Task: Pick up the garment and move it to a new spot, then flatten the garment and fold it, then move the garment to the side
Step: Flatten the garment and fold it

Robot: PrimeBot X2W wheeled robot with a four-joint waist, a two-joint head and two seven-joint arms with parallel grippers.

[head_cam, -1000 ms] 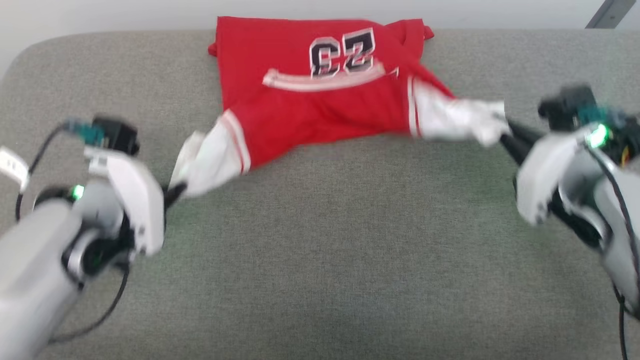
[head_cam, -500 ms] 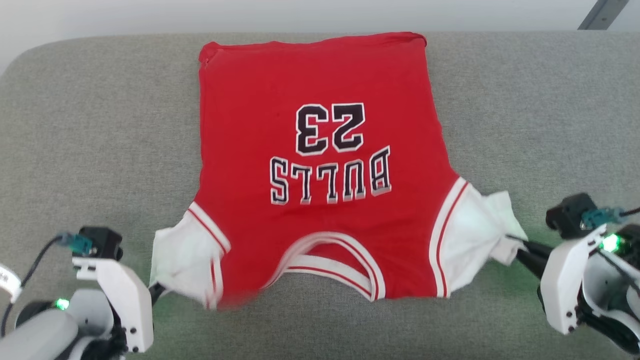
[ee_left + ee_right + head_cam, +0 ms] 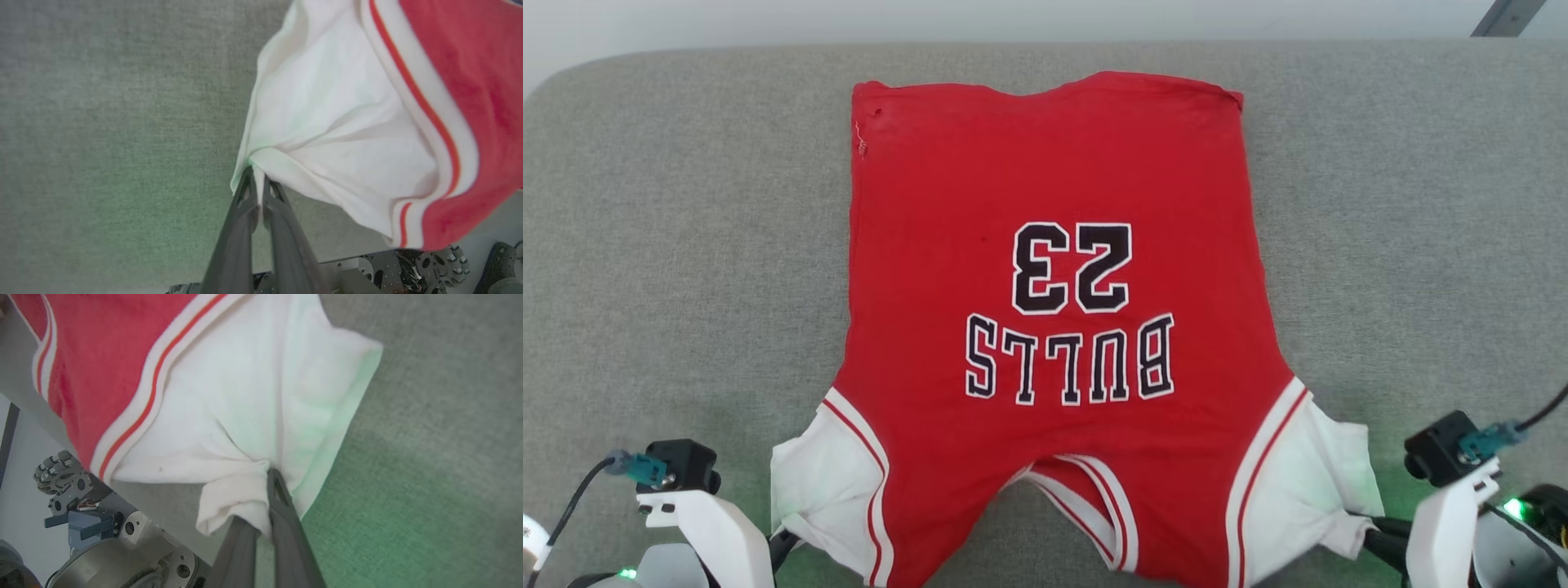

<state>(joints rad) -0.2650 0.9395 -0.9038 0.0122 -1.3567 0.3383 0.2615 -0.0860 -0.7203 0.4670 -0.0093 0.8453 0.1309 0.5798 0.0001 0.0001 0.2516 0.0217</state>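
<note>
The garment (image 3: 1045, 269) lies spread on the grey cushion (image 3: 670, 245), midway between the cushion's left and right ends. The hem points toward the cushion's far edge. The collar and both white sleeves lie at the cushion's near edge, where part of the red body overhangs. The printed side faces up.

Left gripper (image 3: 255, 175): positioned low at the cushion's near edge, fingers directed toward the far edge, jaws pressed together on the outer corner of the left sleeve (image 3: 327, 122).

Right gripper (image 3: 265, 486): positioned low at the cushion's near edge, jaws clamped together on a bunched fold of the right sleeve (image 3: 253, 400).
</note>
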